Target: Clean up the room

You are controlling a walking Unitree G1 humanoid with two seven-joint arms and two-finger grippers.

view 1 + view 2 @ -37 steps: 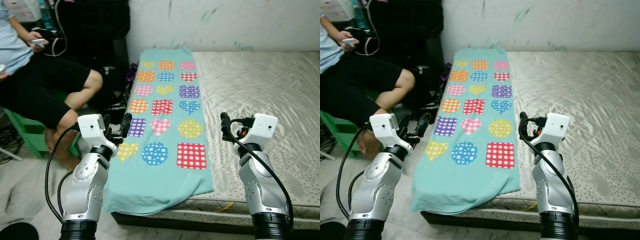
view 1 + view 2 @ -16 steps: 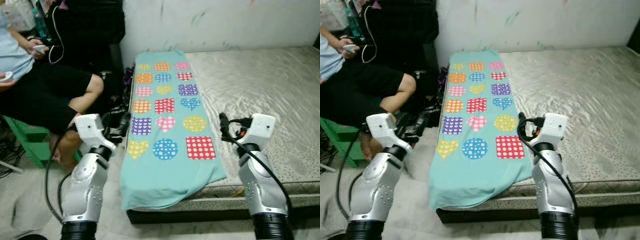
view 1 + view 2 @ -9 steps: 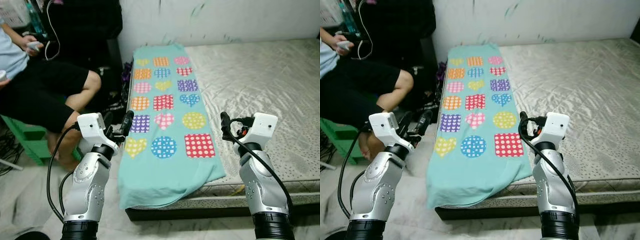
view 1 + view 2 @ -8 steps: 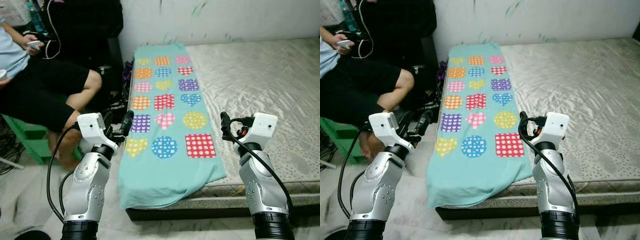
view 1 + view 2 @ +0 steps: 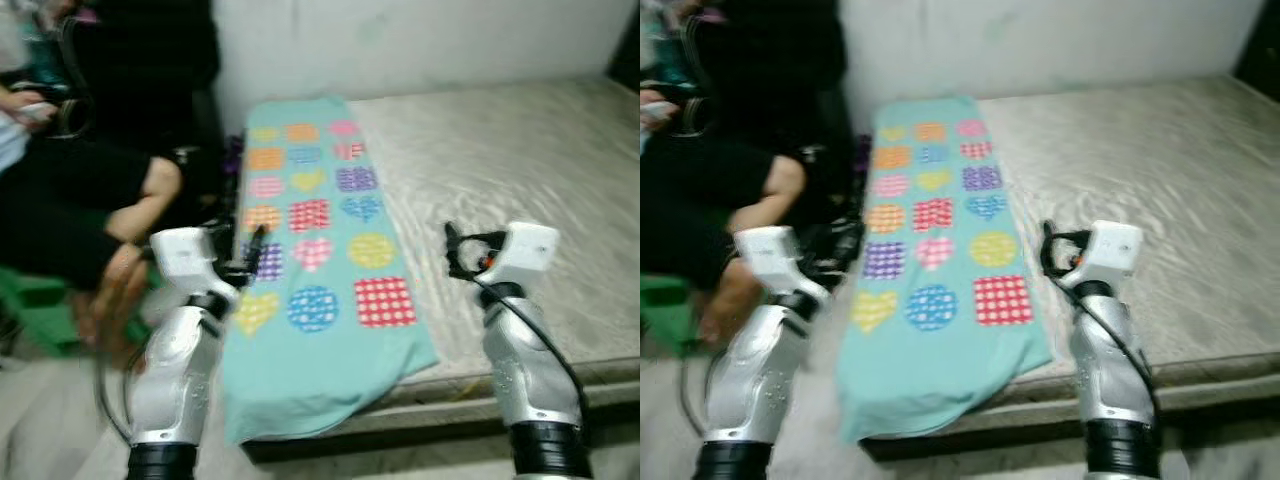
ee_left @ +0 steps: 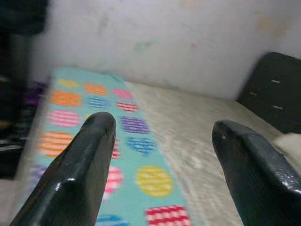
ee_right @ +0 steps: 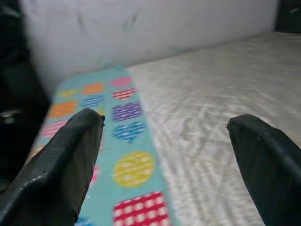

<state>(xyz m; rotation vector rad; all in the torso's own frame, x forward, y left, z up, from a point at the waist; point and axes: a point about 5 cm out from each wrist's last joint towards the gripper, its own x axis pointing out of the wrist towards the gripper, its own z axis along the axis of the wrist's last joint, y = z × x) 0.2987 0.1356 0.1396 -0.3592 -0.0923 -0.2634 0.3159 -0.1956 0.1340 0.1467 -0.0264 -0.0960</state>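
Note:
A turquoise blanket (image 5: pixel 310 290) with coloured dots, hearts and squares lies along the left edge of a bare grey mattress (image 5: pixel 520 170). Its near end hangs over the bed's front edge. My left gripper (image 5: pixel 240 245) is held up over the blanket's left edge, open and empty. In the left wrist view the left gripper (image 6: pixel 160 155) has the blanket between its spread fingers. My right gripper (image 5: pixel 455 255) hovers over the mattress just right of the blanket, also open with nothing in it. The right wrist view has the right gripper (image 7: pixel 164 155) facing the blanket and mattress.
A person (image 5: pixel 90 190) in dark shorts sits at the left beside the bed, on a green stool (image 5: pixel 40 300). A white wall (image 5: pixel 420 40) runs behind the bed. A dark piece of furniture (image 6: pixel 277 89) stands at the far right end.
The whole picture has shifted a little left and turned blurry, so the camera is moving. Both arms keep the same raised pose and the blanket lies as before.

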